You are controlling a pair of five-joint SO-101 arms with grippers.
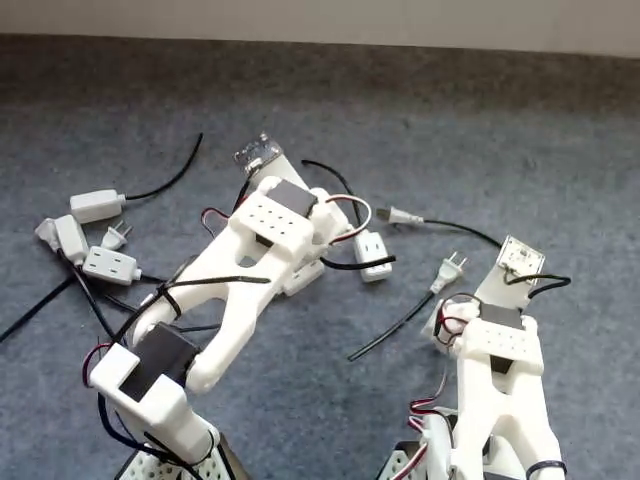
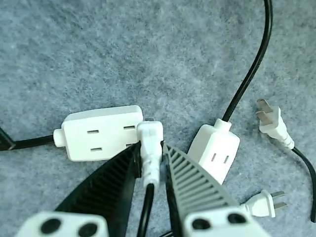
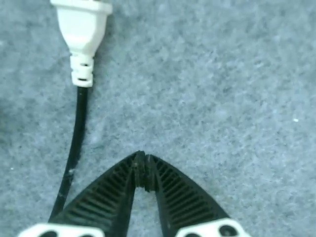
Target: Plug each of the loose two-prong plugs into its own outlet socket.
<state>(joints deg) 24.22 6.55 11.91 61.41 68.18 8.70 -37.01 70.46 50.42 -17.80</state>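
Observation:
My left gripper (image 2: 151, 146) is shut on a white two-prong plug (image 2: 149, 134) with a black cord. The plug's front end sits against the end of a white outlet block (image 2: 101, 133); its prongs are hidden. A second outlet block (image 2: 215, 150) lies just beside it, with two loose plugs (image 2: 271, 121) (image 2: 264, 203) farther off. My right gripper (image 3: 144, 170) is shut on nothing, low over the carpet, a short way from a loose white plug (image 3: 81, 29). From above, that plug (image 1: 452, 268) lies just ahead of the right arm (image 1: 500, 350).
Grey carpet covers the floor. At the left lie several more outlet blocks (image 1: 97, 205) (image 1: 110, 265) and a small plug (image 1: 118, 236) among black cords. Another plug (image 1: 400, 214) and an outlet (image 1: 372, 255) lie between the arms. The far carpet is bare.

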